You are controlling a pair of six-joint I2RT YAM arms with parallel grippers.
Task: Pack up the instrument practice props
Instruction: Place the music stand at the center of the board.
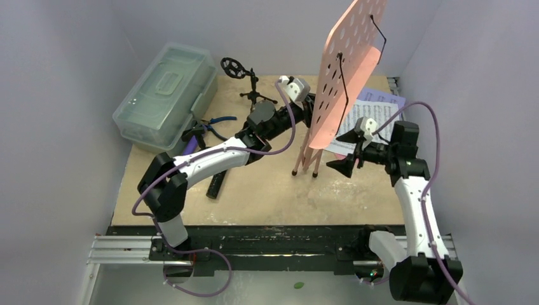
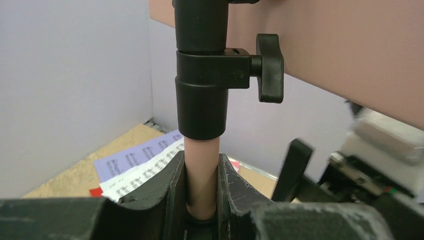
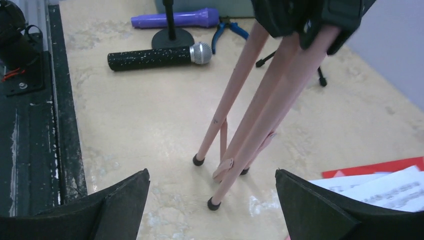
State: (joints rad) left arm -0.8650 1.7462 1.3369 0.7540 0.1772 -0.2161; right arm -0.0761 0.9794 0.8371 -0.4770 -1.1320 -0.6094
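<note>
Tabletop (image 1: 267,197): only left wrist shows rack pole (image 2: 201,170) clamped.

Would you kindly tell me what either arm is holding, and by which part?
The left gripper holds the pink music rack by its pole, just below the black clamp collar. The right gripper is open, holding nothing.

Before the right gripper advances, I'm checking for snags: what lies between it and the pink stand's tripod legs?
Nothing: the right wrist view shows bare table between the open right gripper and the tripod legs.
</note>
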